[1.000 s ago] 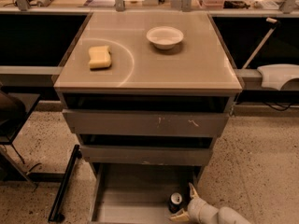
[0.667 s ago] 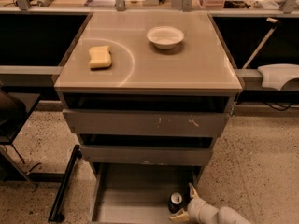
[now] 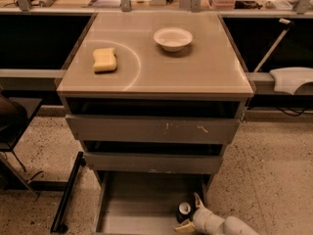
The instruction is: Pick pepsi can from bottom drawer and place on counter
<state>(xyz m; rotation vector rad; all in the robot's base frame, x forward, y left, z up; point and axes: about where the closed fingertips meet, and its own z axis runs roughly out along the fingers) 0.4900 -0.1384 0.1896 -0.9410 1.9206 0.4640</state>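
Early stage: I hold the gripper [image 3: 190, 214] low in the bottom drawer [image 3: 132, 204], fingers spread close about the pepsi can [image 3: 184, 209] standing on its floor; grasp, lift and placement on the counter [image 3: 195, 67] remain.

Dim warm light on gripper [image 3: 188, 212], bottom right

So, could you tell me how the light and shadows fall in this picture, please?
Camera view: the counter is evenly lit with a soft sheen; the white bowl throws a faint shadow to its right; the bottom drawer sits in dimmer light, where the silver top of the pepsi can glints beside the claw, low at the frame's bottom edge.
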